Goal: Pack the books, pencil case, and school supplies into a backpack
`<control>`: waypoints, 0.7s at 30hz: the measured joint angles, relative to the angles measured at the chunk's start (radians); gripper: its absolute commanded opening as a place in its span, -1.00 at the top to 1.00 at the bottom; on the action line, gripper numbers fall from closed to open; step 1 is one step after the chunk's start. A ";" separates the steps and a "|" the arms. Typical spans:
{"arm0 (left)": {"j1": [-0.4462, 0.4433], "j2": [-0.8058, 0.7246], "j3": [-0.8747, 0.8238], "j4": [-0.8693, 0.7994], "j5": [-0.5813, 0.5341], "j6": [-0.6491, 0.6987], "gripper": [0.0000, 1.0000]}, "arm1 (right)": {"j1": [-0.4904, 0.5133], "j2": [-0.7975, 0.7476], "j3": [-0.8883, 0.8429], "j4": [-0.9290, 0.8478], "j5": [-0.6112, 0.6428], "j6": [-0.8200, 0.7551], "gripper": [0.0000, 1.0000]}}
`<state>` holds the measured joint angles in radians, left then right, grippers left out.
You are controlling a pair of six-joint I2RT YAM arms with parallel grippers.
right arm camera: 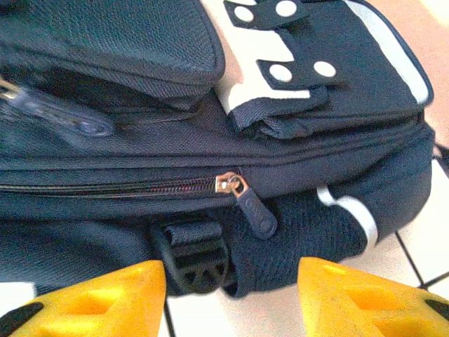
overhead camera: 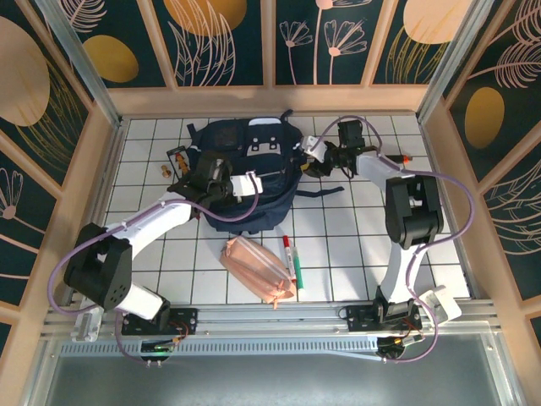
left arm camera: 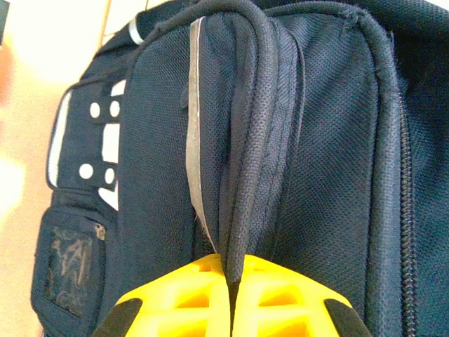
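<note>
1. The navy backpack [overhead camera: 245, 169] lay flat at the middle of the white-tiled worktop [overhead camera: 338, 245], close to its far edge, with its pale strips and grey-white patches facing up.
2. The left hand [overhead camera: 254, 181] reached in from the near-left corner and sat over the near half of the backpack.
3. In the left wrist view, the left hand [left arm camera: 230, 270] had its yellow fingers [left arm camera: 175, 295] pressed together, pinching a ridge of the backpack's [left arm camera: 330, 140] navy fabric that ran up along a grey-edged seam.
4. The right hand [overhead camera: 311, 159] stood at the backpack's right side, toward the far-right part of the worktop.
5. In the right wrist view, the right hand [right arm camera: 231, 281] was spread, with its two yellow fingers [right arm camera: 91, 298] well apart and holding nothing. The side of the backpack [right arm camera: 105, 217] lay just ahead of them.
6. A closed zip ran along that side, and its metal zipper pull [right arm camera: 242, 193] hung down above a black plastic buckle [right arm camera: 193, 260].
7. The salmon-pink pencil case [overhead camera: 258, 269] lay slanted near the middle of the near edge, apart from the backpack.
8. The marker pen [overhead camera: 291, 258], red cap pointing away from the arms, lay just beside the pencil case on its right.
9. A small black card [overhead camera: 178, 161] lay beside the backpack's left side, toward the far-left corner.
</note>
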<state>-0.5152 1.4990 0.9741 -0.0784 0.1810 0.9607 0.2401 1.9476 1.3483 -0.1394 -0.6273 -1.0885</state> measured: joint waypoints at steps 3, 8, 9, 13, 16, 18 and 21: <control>0.000 0.000 0.000 0.003 0.015 0.000 1.00 | 0.012 0.034 0.005 0.001 0.009 -0.034 -0.01; 0.000 0.000 0.000 0.009 0.028 0.004 1.00 | 0.028 0.066 0.005 0.028 0.025 -0.031 0.03; 0.000 0.000 0.000 0.009 0.029 0.004 1.00 | 0.029 0.069 0.005 0.033 0.026 -0.029 0.14; 0.000 0.000 0.000 0.016 0.037 0.005 1.00 | 0.027 0.072 0.019 0.013 0.010 -0.037 0.36; 0.000 0.000 0.000 0.016 0.047 0.011 1.00 | 0.018 0.083 0.084 -0.058 -0.035 -0.063 0.44; 0.000 0.000 0.000 0.016 0.053 0.016 1.00 | 0.008 0.083 0.123 -0.101 -0.058 -0.082 0.43; 0.000 0.000 0.000 0.016 0.064 0.026 1.00 | -0.005 0.083 0.161 -0.119 -0.069 -0.094 0.31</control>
<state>-0.5148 1.4986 0.9741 -0.0628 0.2455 0.9871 0.2356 2.0304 1.5089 -0.2588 -0.6968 -1.1828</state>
